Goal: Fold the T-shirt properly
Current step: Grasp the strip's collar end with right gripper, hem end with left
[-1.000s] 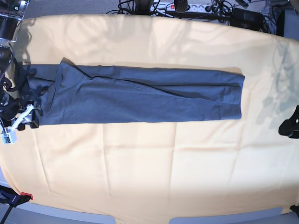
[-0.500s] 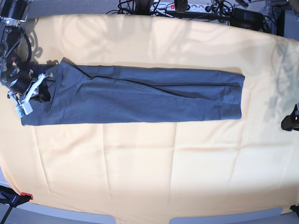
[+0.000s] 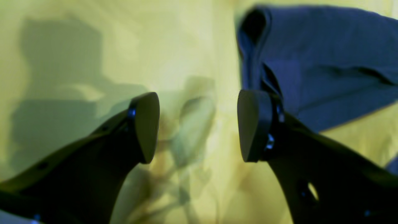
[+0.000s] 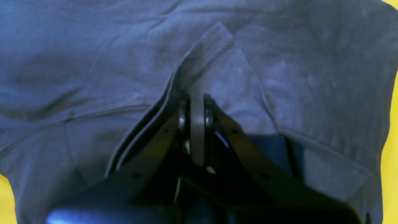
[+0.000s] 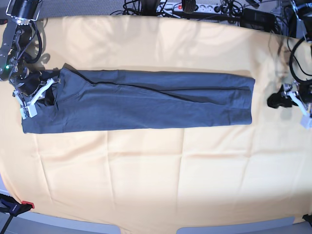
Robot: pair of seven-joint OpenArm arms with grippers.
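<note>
The T-shirt lies folded into a long narrow band across the upper middle of the orange-yellow cloth, running from 9 o'clock to 3 o'clock in the base view. Its right end is a squared, doubled edge; its left end is less tidy, with a flap raised at the top corner.

The right gripper sits at the shirt's 9 o'clock end. In the right wrist view its jaws are pressed together, and the right gripper pinches a thin ridge of shirt fabric that rises from between the pads toward 12 o'clock, ending in a stitched hem strip. The T-shirt fills nearly all of that view, with slivers of cloth showing at 3 o'clock and at the lower 9 o'clock corner.

The left gripper is at 3 o'clock in the base view, just beyond the shirt's right end and apart from it, over bare cloth. In the left wrist view the left gripper has its 2 pads spread wide with only cloth between them; nothing is held. The shirt's folded end appears at 1 o'clock of that view, behind the right-hand pad.

Cables and a power strip lie past the table's 12 o'clock edge.
</note>
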